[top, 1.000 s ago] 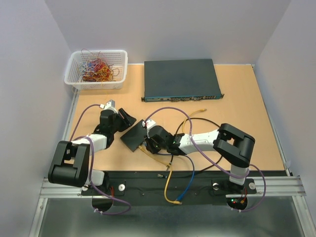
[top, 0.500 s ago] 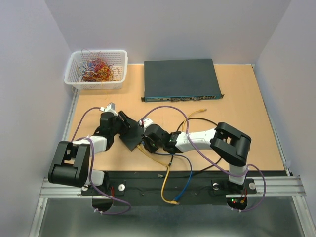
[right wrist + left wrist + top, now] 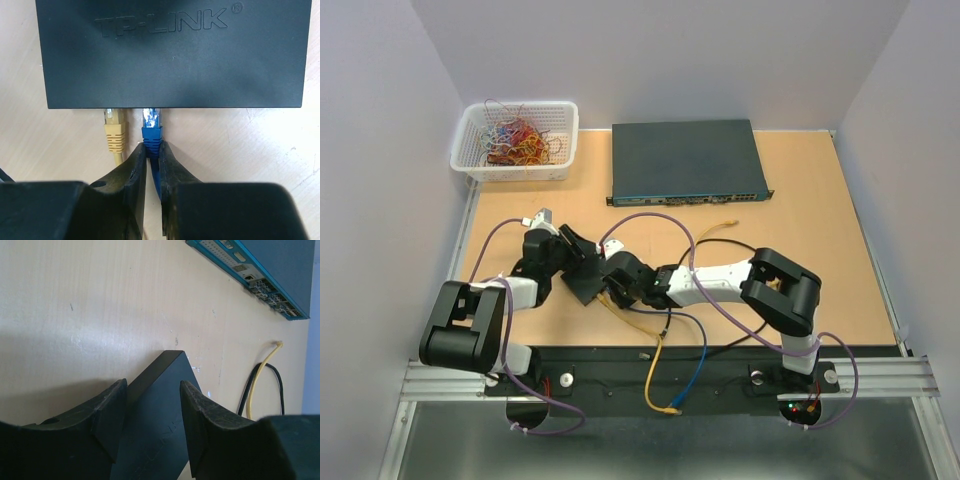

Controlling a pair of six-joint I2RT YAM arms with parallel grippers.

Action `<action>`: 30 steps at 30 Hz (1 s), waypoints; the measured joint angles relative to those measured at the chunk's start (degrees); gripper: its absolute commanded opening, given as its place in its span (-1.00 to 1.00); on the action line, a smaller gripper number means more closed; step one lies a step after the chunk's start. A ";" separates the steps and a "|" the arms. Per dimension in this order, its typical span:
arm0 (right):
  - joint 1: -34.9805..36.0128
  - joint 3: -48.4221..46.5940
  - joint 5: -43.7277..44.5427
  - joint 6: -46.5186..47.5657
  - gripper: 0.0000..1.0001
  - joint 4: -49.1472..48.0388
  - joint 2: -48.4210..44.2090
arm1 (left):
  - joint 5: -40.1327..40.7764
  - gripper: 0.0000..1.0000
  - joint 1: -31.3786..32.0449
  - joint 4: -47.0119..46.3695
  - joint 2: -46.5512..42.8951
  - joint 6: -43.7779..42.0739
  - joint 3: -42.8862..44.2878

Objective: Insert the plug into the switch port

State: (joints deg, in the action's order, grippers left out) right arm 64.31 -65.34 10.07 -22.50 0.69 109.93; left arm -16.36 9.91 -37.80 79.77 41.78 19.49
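The small black switch box [image 3: 170,55] lies flat on the table, its edge with the switch port row facing my right gripper [image 3: 153,149]. That gripper is shut on the blue plug [image 3: 151,131], whose clear tip reaches under the box's edge just right of a yellow plug [image 3: 114,131] that sits there. In the left wrist view a corner of the box [image 3: 155,420] lies between the fingers of my left gripper [image 3: 152,385], still part open around it. From above, the left gripper [image 3: 575,250] and right gripper [image 3: 613,285] meet at the box [image 3: 586,287].
A large grey-blue rack switch [image 3: 685,160] stands at the back, with a white basket [image 3: 515,140] of coloured wires at the back left. Yellow and black cables [image 3: 715,235] loop behind the right arm; blue and yellow leads trail over the near edge.
My right arm has pushed left with the blue plug against the box. The box has slid and turned left, into the fingers of my left gripper.
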 measured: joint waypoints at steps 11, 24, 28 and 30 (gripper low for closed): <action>0.70 -2.45 2.75 1.42 -0.99 3.23 0.87 | 1.62 0.13 1.01 -6.23 -0.02 2.03 -2.89; -2.80 -3.87 3.19 6.62 -0.99 5.14 1.46 | 3.78 0.13 1.01 -9.09 -0.02 3.39 -4.24; -3.65 -3.93 2.49 8.44 -0.99 5.07 1.51 | 4.24 0.12 1.01 -9.42 -0.02 3.58 -4.46; -3.74 -3.93 2.03 9.31 -0.99 4.94 1.51 | 4.31 0.12 1.05 -9.46 -0.02 3.63 -4.48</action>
State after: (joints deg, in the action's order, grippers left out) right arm 60.58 -69.28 12.10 -13.19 5.63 111.44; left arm -12.05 10.96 -47.27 79.75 45.41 15.00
